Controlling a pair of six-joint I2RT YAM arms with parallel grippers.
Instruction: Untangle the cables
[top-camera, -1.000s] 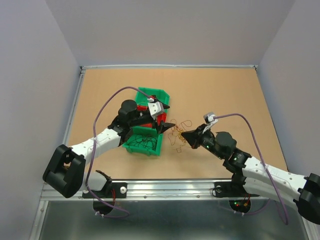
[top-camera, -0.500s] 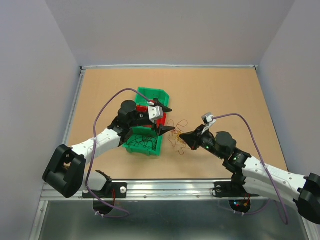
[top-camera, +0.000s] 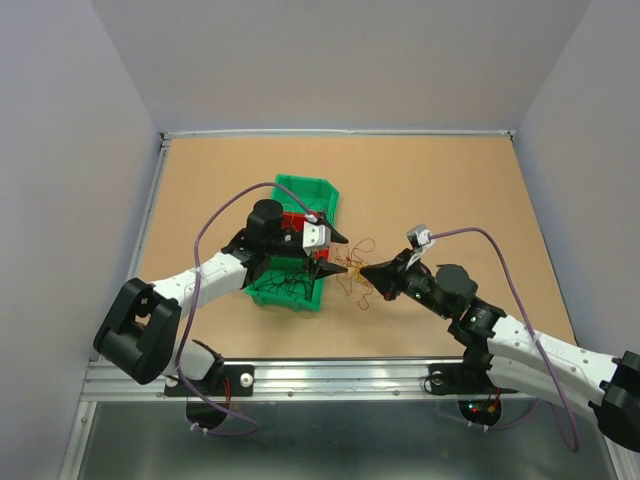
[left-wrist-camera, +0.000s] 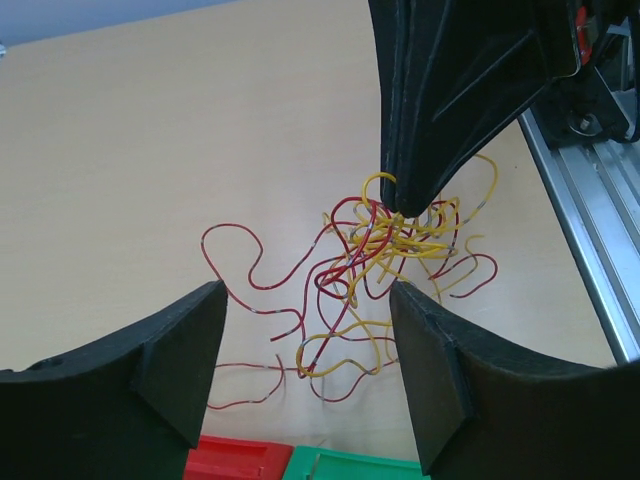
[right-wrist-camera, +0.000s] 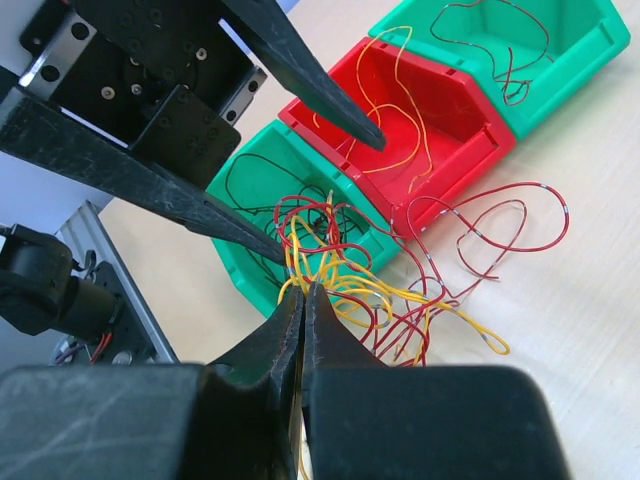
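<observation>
A: Tangle of wires sits mid-frame, right of the green bin. Right gripper pinches it shut.

B: Left gripper gapes, empty. Grab one red strand, pull slowly.

Both white-and-black arms reach in toward the middle. Left black two-finger gripper has its jaws spread wide, right black gripper is pinched fully closed, tips nearly meeting.

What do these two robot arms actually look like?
Both arms have white links with bulky black joints. A thin purple cable loops over each. Each tool has two black, pointed, wedge-shaped fingers.
</observation>
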